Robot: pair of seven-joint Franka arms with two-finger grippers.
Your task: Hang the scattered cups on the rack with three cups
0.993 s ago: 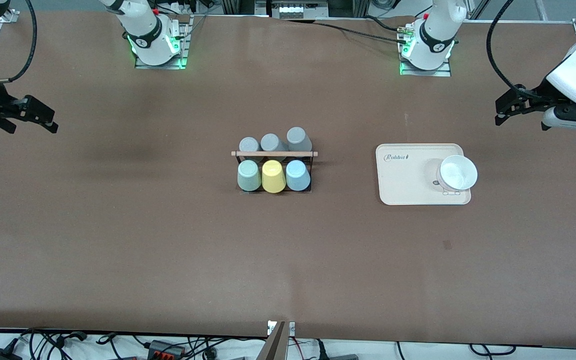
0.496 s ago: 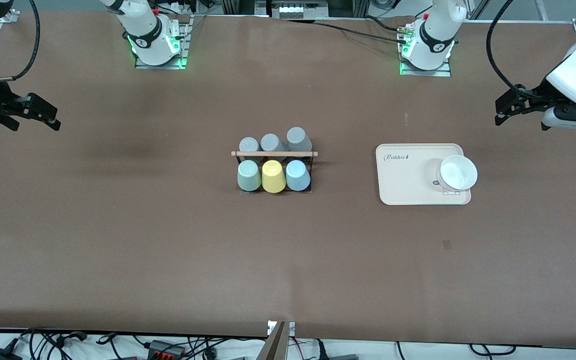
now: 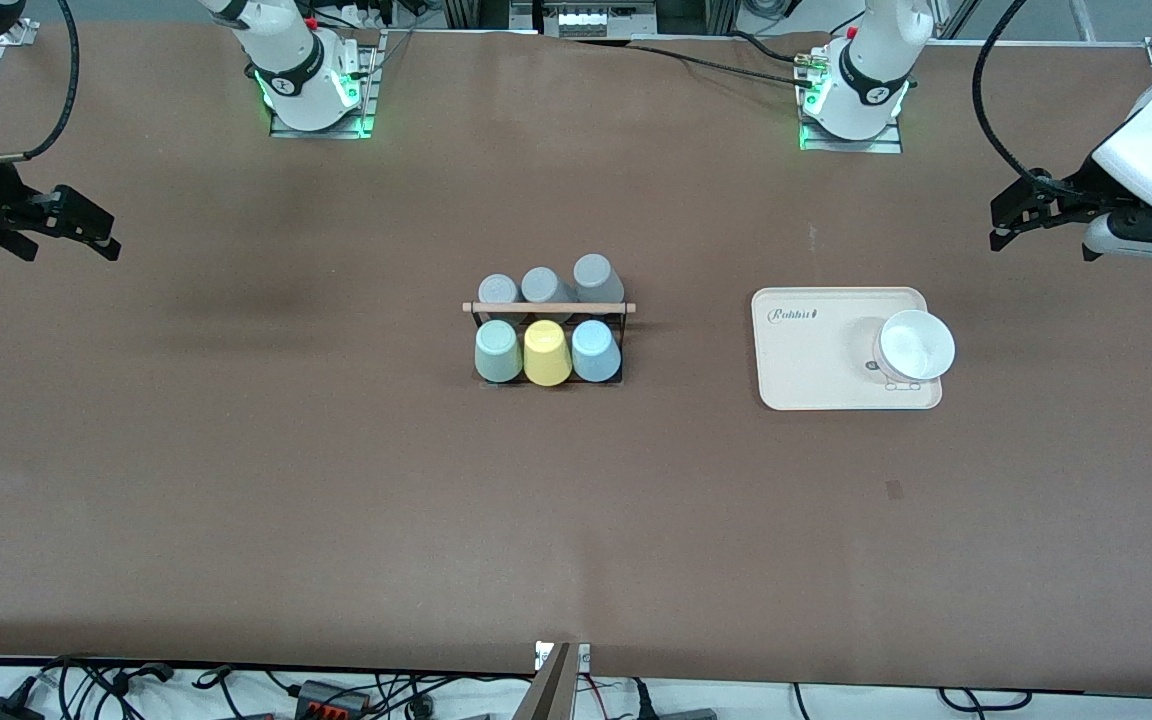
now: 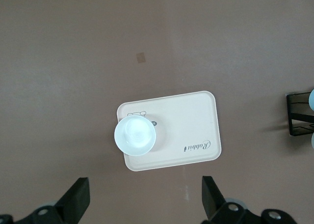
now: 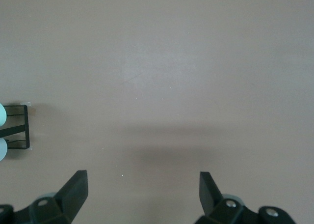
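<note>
Right hand (image 3: pixel 86 238) hangs over bare desk (image 3: pixel 336 500) at the right arm's end, fingers spread wide, nothing in them; the right wrist view shows only desk under it, w/ a corner of the rack at that view's edge. Arm looks parked.

Mid-desk: the rack (image 3: pixel 549 308), black wire w/ a wooden rod on top, its long axis running from one arm's end of the desk toward the other. It lies well apart from both hands, roughly midway between them (neither arm clearly nearer). In the row nearer the front camera: mint green cup (image 3: pixel 497 350), yellow cup (image 3: pixel 546 352), light blue cup (image 3: pixel 595 350), side by side, touching or nearly so, closed ends up. Three grey cups (image 3: pixel 543 285) sit in the row nearer the arm bases. No cup lies loose on the desk, so I'd judge the hanging done; no reach seems called for.

Toward the left arm's end: beige tray (image 3: pixel 816 360) w/ one white bowl (image 3: pixel 917 345) on it, bowl empty.

Left hand (image 3: pixel 1021 215) hangs just past the tray toward the bases, fingers spread, empty, waiting.
</note>
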